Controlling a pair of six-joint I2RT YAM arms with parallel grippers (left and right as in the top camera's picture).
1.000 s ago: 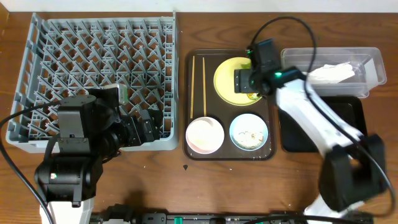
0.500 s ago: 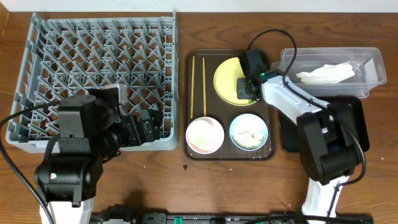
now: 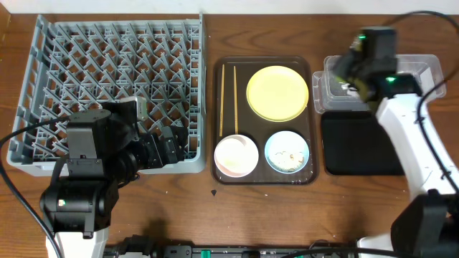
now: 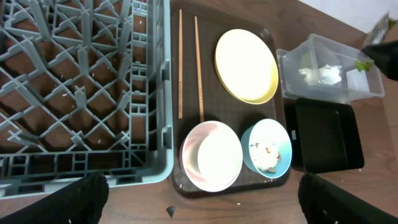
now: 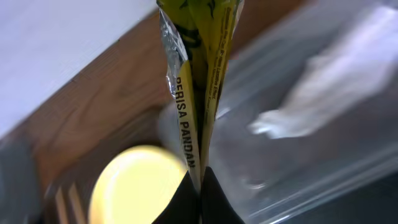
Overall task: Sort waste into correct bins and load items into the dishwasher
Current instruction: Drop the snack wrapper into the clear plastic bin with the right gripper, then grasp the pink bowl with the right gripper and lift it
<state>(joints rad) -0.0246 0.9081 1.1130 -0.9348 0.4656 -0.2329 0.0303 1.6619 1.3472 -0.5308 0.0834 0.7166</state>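
Right gripper (image 5: 200,200) is pinched shut on one end of the snack wrapper (image 5: 198,93), poised at the near edge of the clear tub (image 5: 348,168), so it wants carrying well inside the rim, beside the napkin (image 5: 311,106), before release.

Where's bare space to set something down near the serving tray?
The black tray, beside the serving tray by the clear tub, is bare; so is the table in front. The serving tray is crowded: plate, pink bowl, blue bowl, chopsticks.

The black tray (image 3: 358,143) lies mostly open above — right arm (image 3: 407,136) and napkin (image 4: 324,74) crowd the clear tub (image 3: 427,75).
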